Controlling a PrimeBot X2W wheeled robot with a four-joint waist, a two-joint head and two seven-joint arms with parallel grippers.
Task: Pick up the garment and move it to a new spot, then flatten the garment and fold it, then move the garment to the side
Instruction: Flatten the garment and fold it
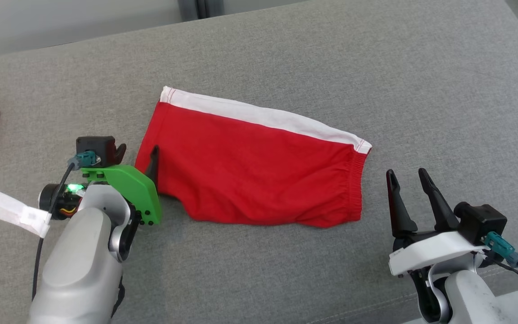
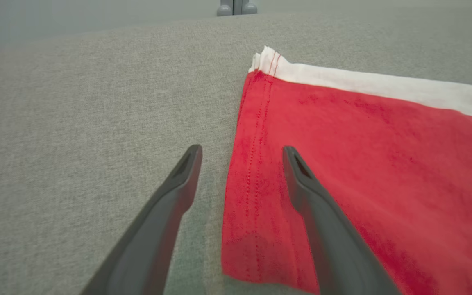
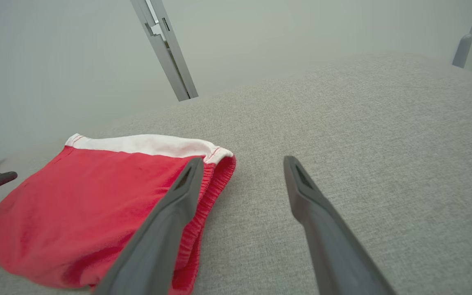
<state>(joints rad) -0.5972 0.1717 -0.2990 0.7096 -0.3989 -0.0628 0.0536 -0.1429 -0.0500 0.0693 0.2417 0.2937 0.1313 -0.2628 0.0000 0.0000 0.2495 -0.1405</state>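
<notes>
Garment flat on grey cushion; left gripper spread astride its edge, right gripper spread, empty, alongside.

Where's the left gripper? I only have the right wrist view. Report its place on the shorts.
Observer: The left gripper sits open across the shorts' leg hem, with one finger over red cloth and the other over the grey cushion. Nothing is pinched.
Operator: Now give me the right gripper's gap to the waistband, seen from above.
Observer: In the head view the right gripper is open and stands apart to the right of the waistband. There is bare cushion between them.
</notes>
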